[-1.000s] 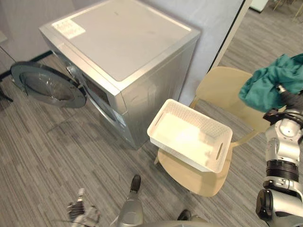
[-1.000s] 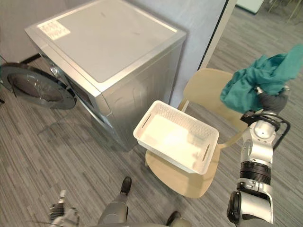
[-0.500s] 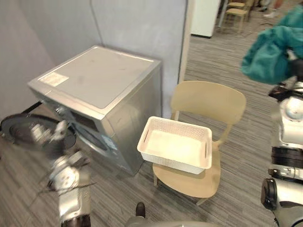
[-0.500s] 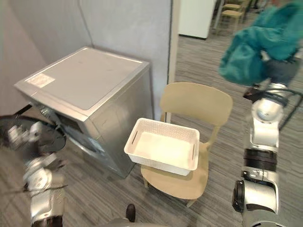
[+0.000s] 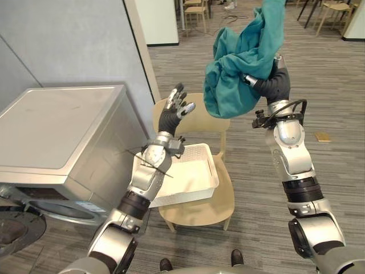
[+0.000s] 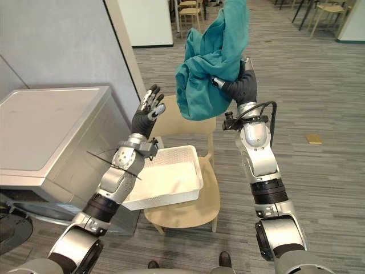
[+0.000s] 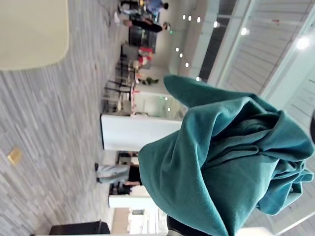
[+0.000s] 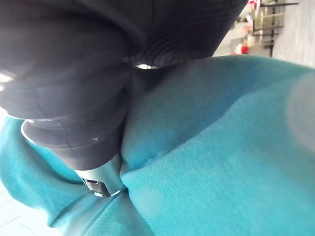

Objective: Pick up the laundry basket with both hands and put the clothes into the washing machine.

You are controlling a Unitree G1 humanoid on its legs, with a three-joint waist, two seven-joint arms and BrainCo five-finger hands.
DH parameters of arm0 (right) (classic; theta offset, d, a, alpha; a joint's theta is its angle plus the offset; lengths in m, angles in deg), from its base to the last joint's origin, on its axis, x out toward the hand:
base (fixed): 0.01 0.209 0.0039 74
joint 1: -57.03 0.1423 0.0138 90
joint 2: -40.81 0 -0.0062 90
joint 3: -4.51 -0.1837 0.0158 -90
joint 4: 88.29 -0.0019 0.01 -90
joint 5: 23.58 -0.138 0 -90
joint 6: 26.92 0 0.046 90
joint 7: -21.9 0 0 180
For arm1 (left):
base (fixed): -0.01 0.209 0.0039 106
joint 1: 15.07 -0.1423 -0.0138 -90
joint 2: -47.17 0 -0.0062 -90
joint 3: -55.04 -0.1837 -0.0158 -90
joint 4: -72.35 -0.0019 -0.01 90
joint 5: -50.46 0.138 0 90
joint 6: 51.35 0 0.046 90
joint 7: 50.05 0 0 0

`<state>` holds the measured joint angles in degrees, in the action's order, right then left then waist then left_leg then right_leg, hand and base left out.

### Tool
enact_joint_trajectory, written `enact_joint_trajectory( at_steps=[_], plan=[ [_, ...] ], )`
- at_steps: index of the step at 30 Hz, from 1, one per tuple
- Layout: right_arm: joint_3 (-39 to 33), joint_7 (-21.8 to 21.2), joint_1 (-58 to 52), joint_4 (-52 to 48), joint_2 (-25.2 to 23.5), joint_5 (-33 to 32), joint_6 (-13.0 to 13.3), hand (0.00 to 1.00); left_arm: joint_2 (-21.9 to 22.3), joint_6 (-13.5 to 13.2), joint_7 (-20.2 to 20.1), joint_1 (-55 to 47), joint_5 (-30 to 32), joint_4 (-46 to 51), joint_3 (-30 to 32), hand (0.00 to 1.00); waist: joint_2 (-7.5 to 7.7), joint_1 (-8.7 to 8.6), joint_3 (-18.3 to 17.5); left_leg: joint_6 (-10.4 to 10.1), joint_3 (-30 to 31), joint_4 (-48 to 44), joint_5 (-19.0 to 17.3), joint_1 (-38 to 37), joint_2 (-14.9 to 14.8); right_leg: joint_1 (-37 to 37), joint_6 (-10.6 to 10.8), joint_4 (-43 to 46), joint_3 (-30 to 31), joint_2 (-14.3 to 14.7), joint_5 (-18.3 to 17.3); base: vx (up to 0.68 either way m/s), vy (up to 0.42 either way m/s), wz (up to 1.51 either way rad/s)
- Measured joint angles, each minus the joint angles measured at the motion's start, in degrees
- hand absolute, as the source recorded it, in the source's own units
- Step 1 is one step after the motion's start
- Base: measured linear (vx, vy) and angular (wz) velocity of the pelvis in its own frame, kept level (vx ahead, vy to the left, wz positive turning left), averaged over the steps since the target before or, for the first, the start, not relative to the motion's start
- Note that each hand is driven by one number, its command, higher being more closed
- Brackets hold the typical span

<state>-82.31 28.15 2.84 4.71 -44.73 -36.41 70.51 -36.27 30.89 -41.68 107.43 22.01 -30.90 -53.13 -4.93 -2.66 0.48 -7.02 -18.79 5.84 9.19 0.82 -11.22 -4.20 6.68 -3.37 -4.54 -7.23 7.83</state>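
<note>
Above chair (image 5: 197, 210), right hand (image 5: 272, 85), cloth (image 5: 242, 57) aloft

Beige chair (image 5: 197, 210) on grey plank floor (image 5: 342, 114), grey wall (image 5: 68, 40) behind

Two silver-grey arms are shown, the left arm (image 5: 142, 181) and the right arm (image 5: 292, 154), each built of rounded metal segments separated by black ribbed rings. The wrists are sheathed in dark ribbed covers, and the left hand (image 5: 175, 107) and right hand (image 5: 274, 84) are fitted with dark, silver-tipped fingers.

A pale wooden chair (image 5: 199, 210) stands on grey plank flooring (image 5: 254, 185). A white perforated plastic basket (image 5: 191, 174) rests on its seat.
</note>
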Motion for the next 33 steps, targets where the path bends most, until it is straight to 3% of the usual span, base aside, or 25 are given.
enact_joint_trajectory(
  at_steps=[6, 14, 29, 30, 33],
  plan=[
    [0.18, -0.4, -1.06, -0.09, -0.48, 0.02, -0.21, 1.0, 1.79, 1.7, 0.74, 5.65, 0.16, -5.16, -3.91, 0.0, 0.52, -0.07, -0.11, -0.01, 1.66, 0.03, 0.0, -0.1, -0.24, 1.11, 0.09, -0.49, -1.14, 0.23, -0.13, -0.02, -0.009, 0.09],
    [1.45, -1.01, -2.85, -0.09, -2.71, 0.71, -0.57, 1.0, 3.75, 3.74, 0.71, 10.19, 0.69, -10.06, -7.83, 0.0, 3.5, -0.48, -1.31, -0.19, 3.83, 0.04, -0.12, 1.05, 0.36, 1.36, 0.3, -0.72, -2.87, -0.5, -0.52, -0.02, 0.003, 0.12],
    [1.16, -1.12, -4.93, -0.27, -3.69, 1.43, -0.52, 1.0, 6.49, 5.15, 0.69, 17.33, 2.1, -12.16, -11.64, 0.0, 4.09, -1.54, -1.6, 0.0, 4.89, 0.02, 0.01, 1.24, 0.97, 1.93, 0.73, -0.77, -3.76, -1.03, -0.6, 0.0, 0.002, 0.04],
    [1.16, -1.13, -5.1, -0.41, -3.7, 1.41, -0.51, 1.0, 6.61, 5.16, 0.69, 17.43, 2.1, -12.16, -11.67, 1.0, 4.09, -1.55, -1.6, 0.0, 4.88, 0.02, 0.01, 1.24, 0.97, 1.93, 0.76, -0.78, -3.77, -1.03, -0.63, 0.0, 0.0, 0.0],
    [0.92, -1.11, -6.55, -1.28, -3.72, 0.82, -0.5, 1.0, 7.02, 5.17, 0.49, 17.49, 2.1, -12.15, -12.26, 1.0, 4.23, -1.56, -1.68, -0.01, 4.86, 0.02, 0.01, 1.23, 0.96, 1.95, 0.87, -0.84, -3.81, -1.03, -0.71, 0.0, 0.0, 0.0]
  ],
)
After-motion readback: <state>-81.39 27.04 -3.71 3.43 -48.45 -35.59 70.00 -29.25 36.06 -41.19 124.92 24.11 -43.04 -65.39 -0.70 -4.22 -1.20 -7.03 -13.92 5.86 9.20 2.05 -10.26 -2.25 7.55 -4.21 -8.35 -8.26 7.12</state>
